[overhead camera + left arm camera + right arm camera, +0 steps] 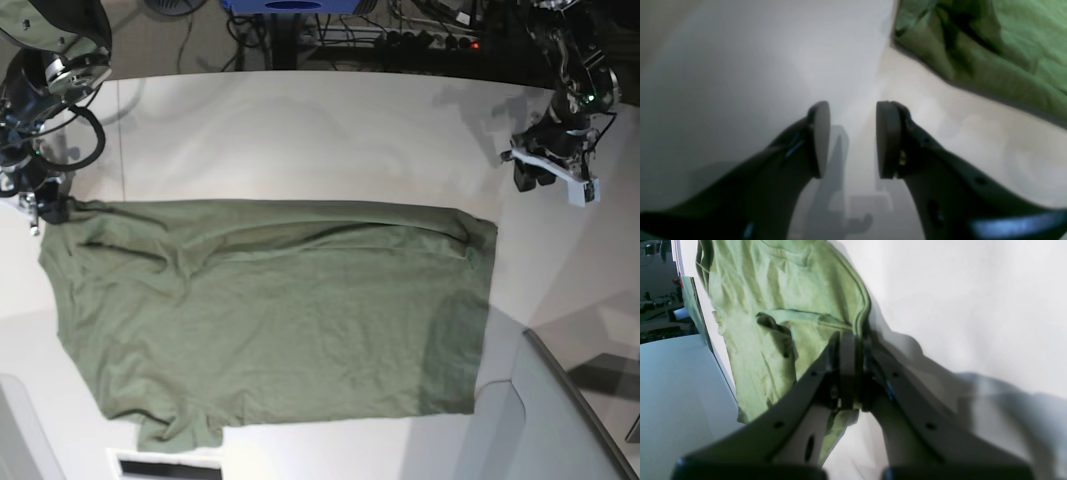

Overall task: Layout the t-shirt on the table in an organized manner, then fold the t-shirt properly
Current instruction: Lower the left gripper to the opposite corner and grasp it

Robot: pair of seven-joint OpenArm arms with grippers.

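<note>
The olive-green t-shirt (270, 310) lies spread across the white table (300, 130), wrinkled, its long edge running left to right. My right gripper (45, 208) is at the shirt's far left corner. In the right wrist view that gripper (850, 350) is shut on the t-shirt's (773, 290) stitched edge, with cloth pinched between its pads. My left gripper (530, 178) hovers over bare table beyond the shirt's far right corner. In the left wrist view it (853, 140) stands open with nothing between its fingers, and the t-shirt (990, 50) lies ahead at upper right.
A grey angled panel (560, 420) rises at the table's near right corner, and another grey piece (15, 430) sits at the near left. Cables and equipment (420, 30) crowd the space behind the far edge. White table surface shows left of the shirt.
</note>
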